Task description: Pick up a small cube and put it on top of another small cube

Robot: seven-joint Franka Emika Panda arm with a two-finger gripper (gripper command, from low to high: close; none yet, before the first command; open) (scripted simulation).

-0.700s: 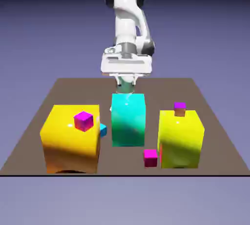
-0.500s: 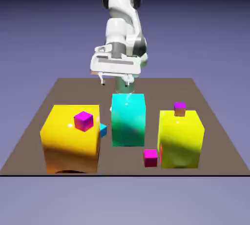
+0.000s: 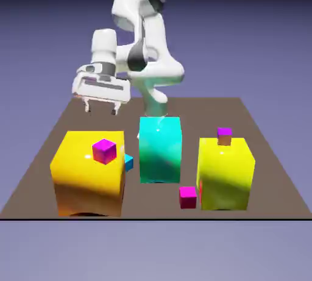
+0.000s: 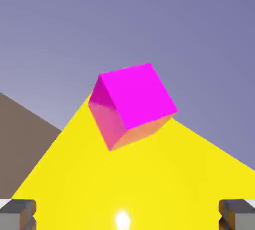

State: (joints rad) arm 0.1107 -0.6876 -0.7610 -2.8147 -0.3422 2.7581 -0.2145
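The claw (image 3: 102, 110) is now well over on the exterior view's left, near the orange-yellow block (image 3: 88, 173), where before it hangs close to the middle, behind the teal block (image 3: 160, 150). The white arm (image 3: 146, 60), nearly in line with its base at first, now bends out toward that same side, its upper joints spread apart. The arm's base column, largely hidden earlier behind the claw and forearm, now shows more fully above the teal block.
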